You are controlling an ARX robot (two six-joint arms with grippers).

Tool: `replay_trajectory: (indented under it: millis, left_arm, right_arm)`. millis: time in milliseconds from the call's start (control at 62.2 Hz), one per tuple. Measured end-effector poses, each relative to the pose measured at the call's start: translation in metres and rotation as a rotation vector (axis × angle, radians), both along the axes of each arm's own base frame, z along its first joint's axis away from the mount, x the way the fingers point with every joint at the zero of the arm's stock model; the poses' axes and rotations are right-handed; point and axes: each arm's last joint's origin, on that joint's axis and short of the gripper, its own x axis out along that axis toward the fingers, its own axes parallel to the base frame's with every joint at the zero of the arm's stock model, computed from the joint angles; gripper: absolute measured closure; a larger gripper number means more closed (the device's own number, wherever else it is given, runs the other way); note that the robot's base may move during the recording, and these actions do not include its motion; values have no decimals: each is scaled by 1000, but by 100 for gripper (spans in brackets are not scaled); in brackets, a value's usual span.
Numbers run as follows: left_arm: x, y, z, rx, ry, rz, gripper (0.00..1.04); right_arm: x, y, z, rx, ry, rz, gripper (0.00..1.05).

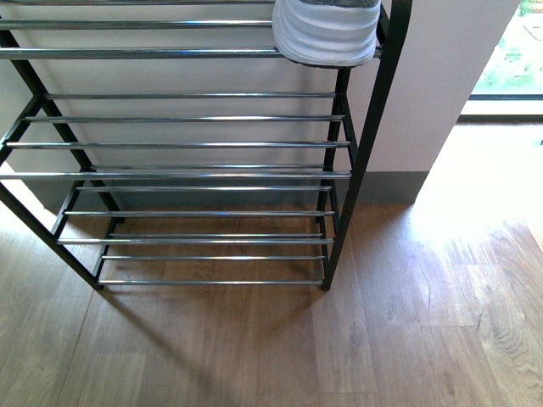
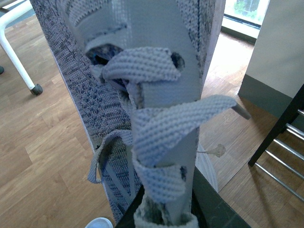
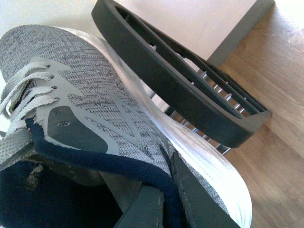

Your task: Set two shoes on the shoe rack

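Sneaker (image 1: pixel 327 34) atop rack (image 1: pixel 170 145), right end

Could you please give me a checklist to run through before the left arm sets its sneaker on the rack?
1. Left gripper grip on the hanging sneaker: ok. The sneaker hangs upright, clear of the floor.
2. Free room on the shoe rack: ok. The top rods are bare to the left of the placed sneaker.
3. Placed sneaker seated firmly: cannot tell. Only its white-soled end shows, jutting past the front rod.
4. Right gripper released: not yet. Its jaws sit either side of the navy collar.
5. Laces tucked away from the rods: not ok. The ends stick out loose.
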Motion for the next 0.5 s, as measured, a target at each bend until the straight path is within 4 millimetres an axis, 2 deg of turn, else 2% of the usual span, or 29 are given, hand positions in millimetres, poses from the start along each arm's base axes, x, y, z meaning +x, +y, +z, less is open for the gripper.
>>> replay_trajectory:
  millis: [225,498]
  left_arm:
    - [0,0,0,0,0,0,102]
    - [0,0,0,0,0,0,102]
  right_arm:
    - [-8,2,-7,25,30,-72,103]
    - [-8,14,-9,-7,-3,-61,103]
